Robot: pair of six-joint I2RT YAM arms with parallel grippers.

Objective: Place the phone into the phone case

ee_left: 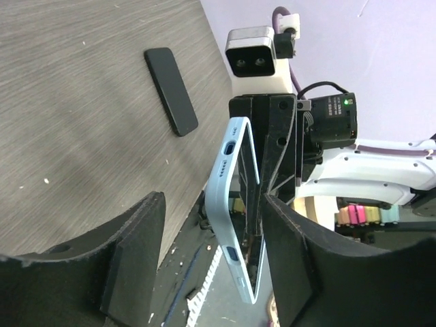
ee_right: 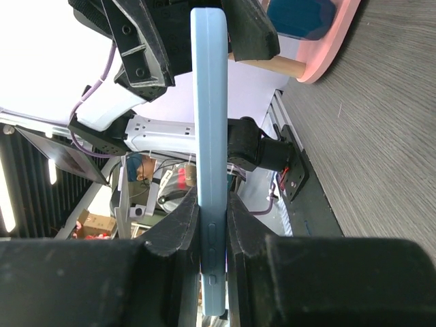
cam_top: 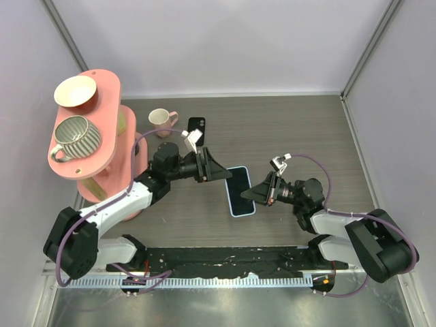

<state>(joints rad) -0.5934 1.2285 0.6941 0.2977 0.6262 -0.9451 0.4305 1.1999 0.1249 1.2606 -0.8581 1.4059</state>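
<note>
Phone point(cam_top: 240, 191): screen up between the two arms, its right long edge clamped in the right tool point(cam_top: 257, 195).
Right tool: narrow, fingers point(ee_right: 178, 231) pressed on both faces of the phone.
Left tool point(cam_top: 219, 170): wide, just beside the phone's left edge, not gripping it.
Phone case point(cam_top: 196, 125): flat on the table point(cam_top: 306, 129), well apart from the phone, near a mug point(cam_top: 161, 118).

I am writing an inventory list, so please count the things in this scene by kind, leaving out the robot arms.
Phone: 1
Phone case: 1
Cups: 2, the striped cup and the pink mug
Bowl: 1
Pink stand: 1
Black slab: 1
Total: 7
</note>
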